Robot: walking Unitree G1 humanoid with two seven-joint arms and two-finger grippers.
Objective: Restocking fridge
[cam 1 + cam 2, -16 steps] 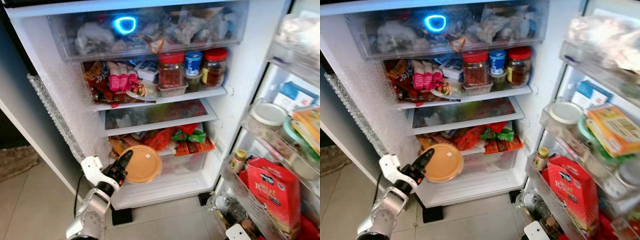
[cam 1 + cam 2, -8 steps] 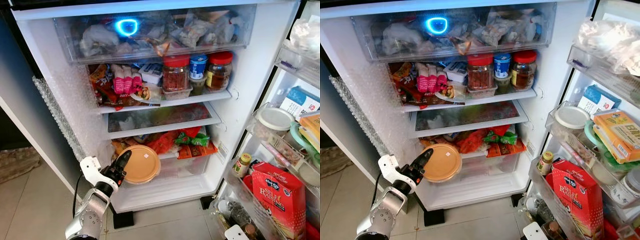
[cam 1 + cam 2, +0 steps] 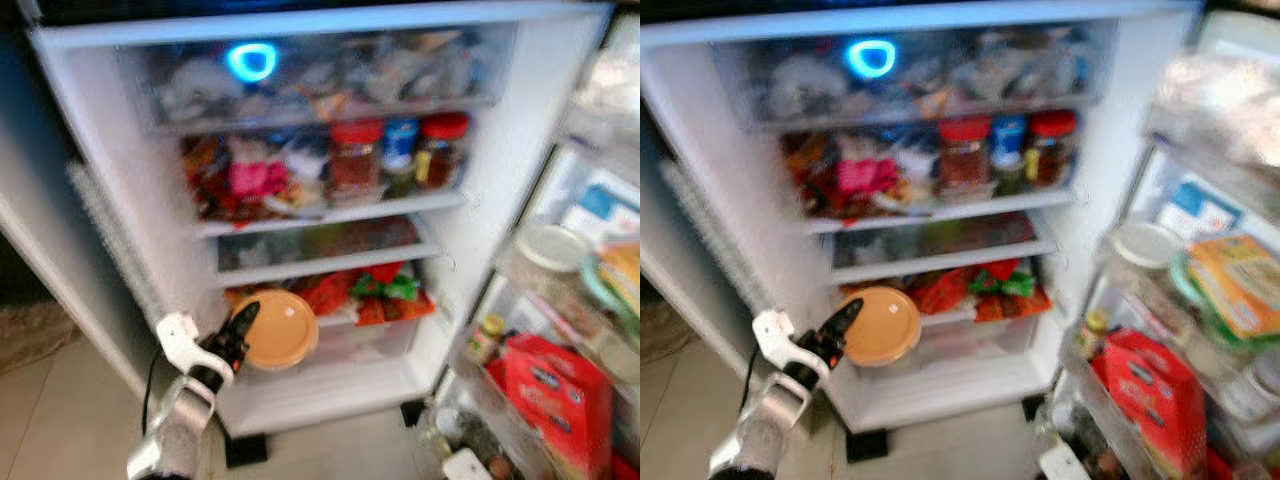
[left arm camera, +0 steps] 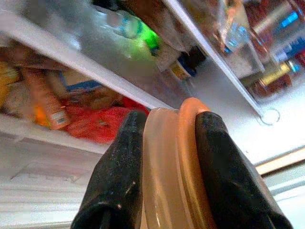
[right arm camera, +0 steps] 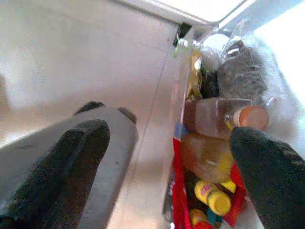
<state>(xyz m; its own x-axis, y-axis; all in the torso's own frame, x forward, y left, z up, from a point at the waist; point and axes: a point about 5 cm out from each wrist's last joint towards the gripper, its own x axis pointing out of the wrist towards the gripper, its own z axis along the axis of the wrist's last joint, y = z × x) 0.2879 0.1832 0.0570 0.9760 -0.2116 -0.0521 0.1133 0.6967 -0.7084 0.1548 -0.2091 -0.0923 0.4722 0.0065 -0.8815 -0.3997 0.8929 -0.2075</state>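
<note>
A round tan lidded container (image 3: 282, 330) is held on edge in front of the fridge's lowest clear drawer (image 3: 370, 335). My left gripper (image 3: 240, 326) is shut on its left rim. In the left wrist view both black fingers (image 4: 119, 162) clamp the container's rim (image 4: 171, 157), with red and orange packets behind it. My right gripper (image 5: 169, 136) hangs low by the door's bottom shelf and is open, nothing between its fingers (image 5: 66, 162). Bottles (image 5: 214, 119) lie in that shelf just beyond it.
The open fridge is packed: a top drawer (image 3: 320, 75) of bags, red-lidded jars (image 3: 350, 155) on the shelf below, packets (image 3: 375, 290) above the lowest drawer. The open door on the right carries a red box (image 3: 555, 385) and tubs (image 3: 545, 250). Tiled floor (image 3: 60, 420) lies to the left.
The whole picture has shifted a little and gone blurred, so the camera moved. The left gripper keeps the tan container at the same spot before the lowest drawer.
</note>
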